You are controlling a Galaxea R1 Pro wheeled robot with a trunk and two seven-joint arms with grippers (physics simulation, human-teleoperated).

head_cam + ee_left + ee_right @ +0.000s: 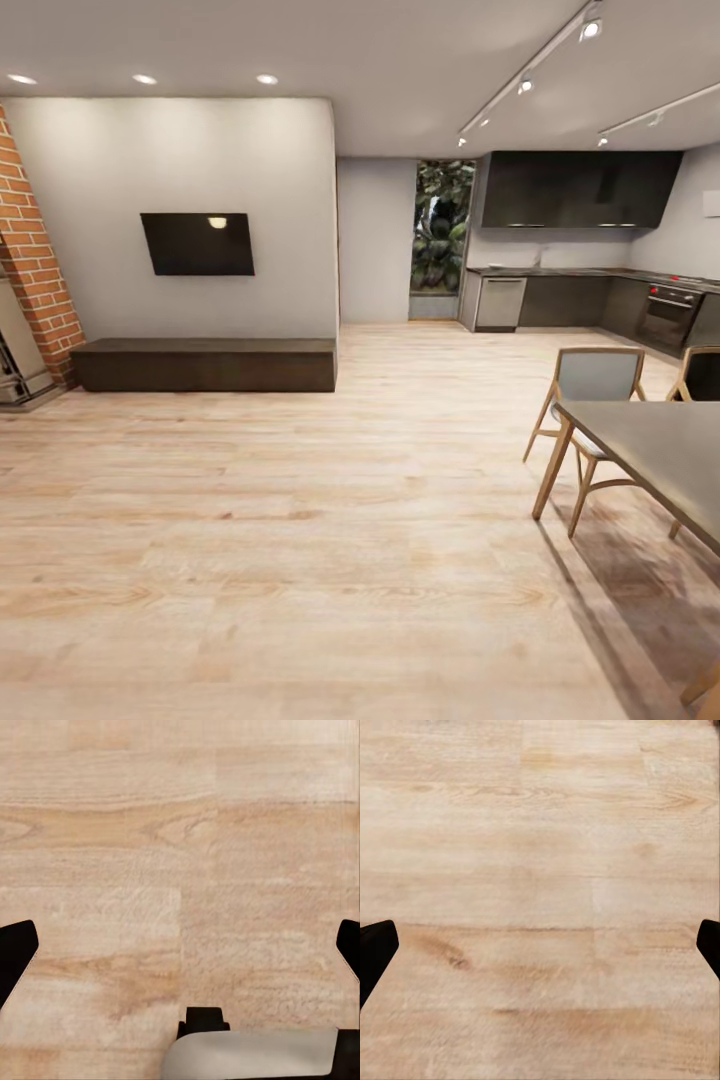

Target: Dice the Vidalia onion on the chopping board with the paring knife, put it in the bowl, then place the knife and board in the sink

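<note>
The kitchen lies far off at the back right of the head view, where the grey countertop [590, 272] runs over dark cabinets. From this distance the sink, Vidalia onion, chopping board, paring knife and bowl are too small to make out. My left gripper [180, 952] hangs open over bare wooden floor, its black fingertips [16, 956] wide apart with nothing between them. My right gripper [540, 952] is open in the same way above the floor, its fingertips [375, 952] spread wide.
A grey dining table [660, 450] with wooden chairs [592, 385] stands near at the right. A low dark bench [205, 362] and wall TV [197, 243] are at the left, beside a brick column [30, 260]. Wide wooden floor [330, 520] leads toward the kitchen's oven [668, 312].
</note>
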